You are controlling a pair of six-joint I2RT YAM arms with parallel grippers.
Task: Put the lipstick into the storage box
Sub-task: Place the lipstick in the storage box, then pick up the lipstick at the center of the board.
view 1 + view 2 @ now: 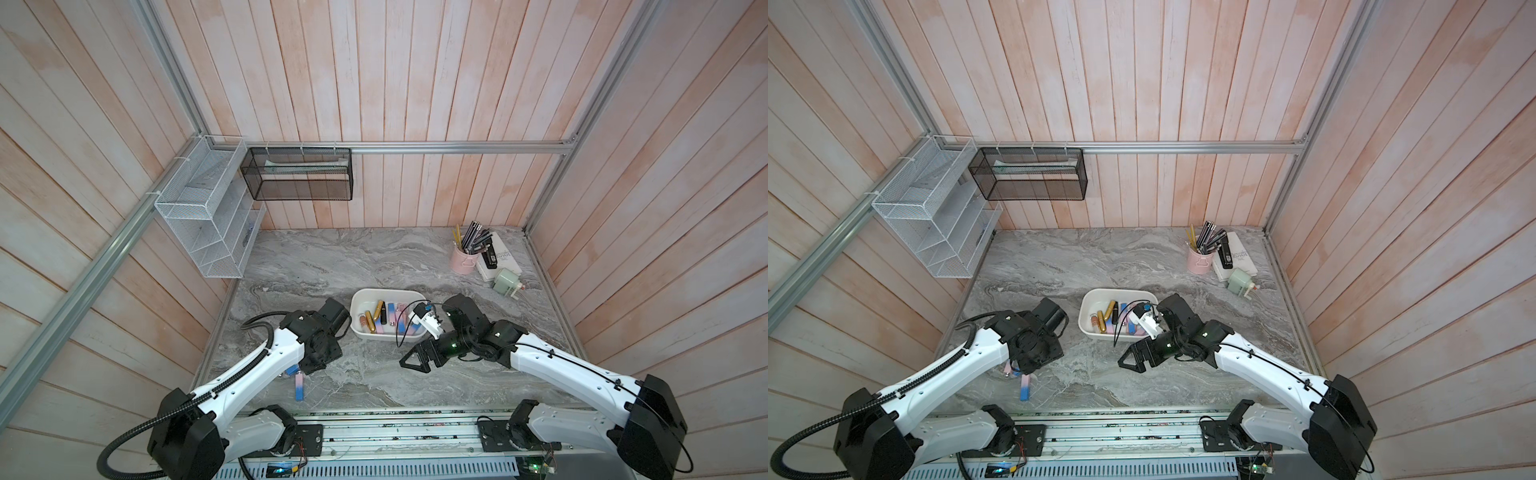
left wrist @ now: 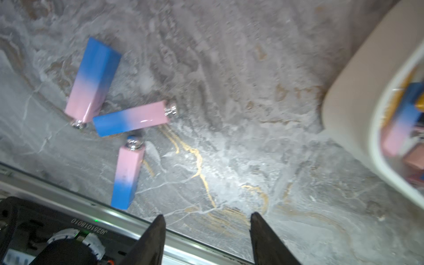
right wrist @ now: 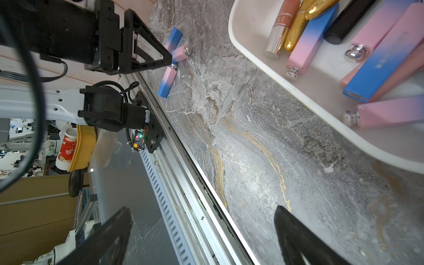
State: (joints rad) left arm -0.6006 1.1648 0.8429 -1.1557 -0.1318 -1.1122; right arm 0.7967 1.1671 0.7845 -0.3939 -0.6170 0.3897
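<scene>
3 pink-blue lipsticks (image 2: 132, 118) flat, outside | white storage box (image 1: 365, 300) holds several more

On the grey marble tabletop (image 1: 374, 257), the white rounded plastic storage box (image 1: 361, 300) sits mid-table, with several assorted lipstick tubes (image 3: 314, 39) inside. Three pink-and-blue square lipstick tubes (image 2: 130, 118) lie clustered to its front-left, near the table's front edge.

my gripper (image 3: 203, 212): jaws wide apart, empty
storage box (image 3: 305, 91): several lipsticks (image 3: 308, 43) lying inside
loose lipsticks (image 3: 167, 80): three on marble table (image 3: 252, 165), beside left gripper (image 3: 165, 57)
</scene>
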